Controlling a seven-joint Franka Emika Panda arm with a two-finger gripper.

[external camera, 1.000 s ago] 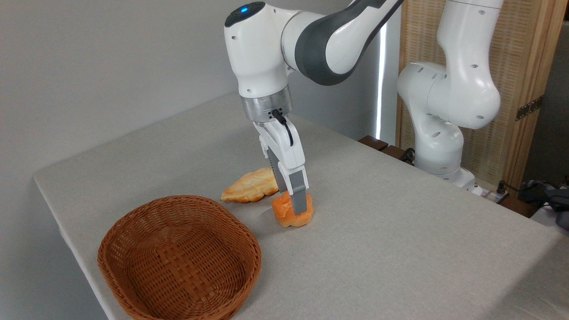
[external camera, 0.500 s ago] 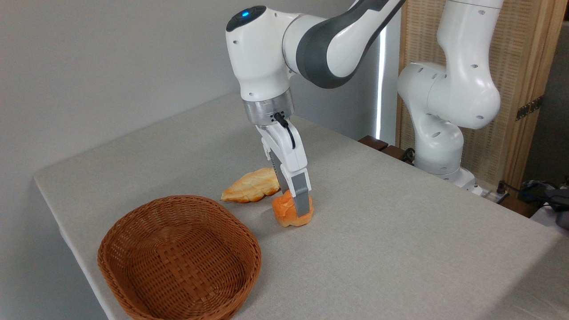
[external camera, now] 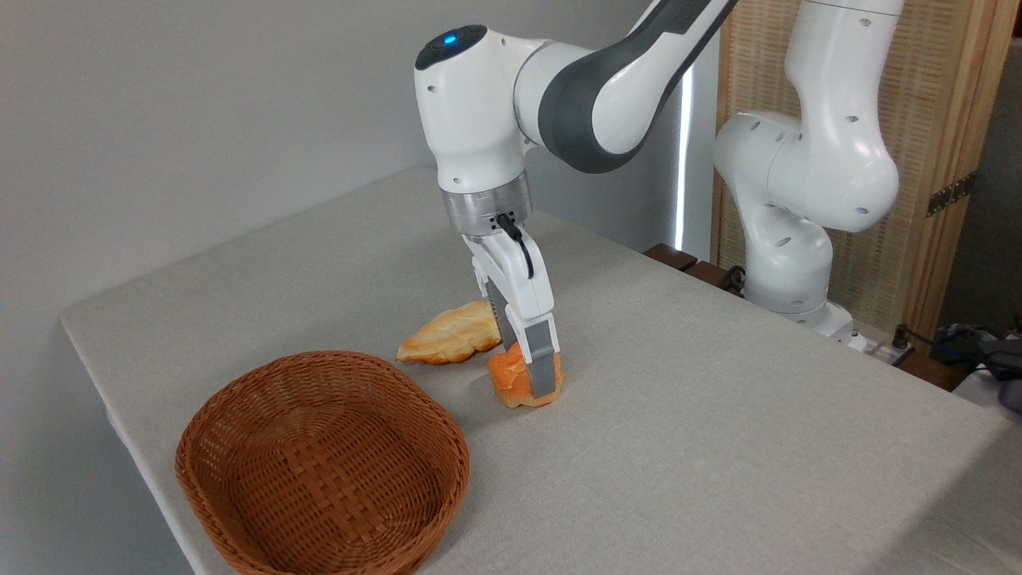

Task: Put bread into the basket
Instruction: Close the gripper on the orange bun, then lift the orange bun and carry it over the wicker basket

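Your white arm (external camera: 559, 96) reaches down from the upper right, wrist near vertical, gripper (external camera: 533, 375) still open around the bread (external camera: 511, 382).

Orange-golden bread (external camera: 515, 383), brown woven basket (external camera: 322, 465), pale golden leaf-shaped bread (external camera: 449, 334), white-and-grey gripper (external camera: 533, 375), light grey table (external camera: 718, 415)

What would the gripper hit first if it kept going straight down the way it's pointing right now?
The gripper points down at the orange bun, its near finger already across the bun's front. Straight on, it would press the bun into the table. Whether the fingers are gripping yet is unclear.
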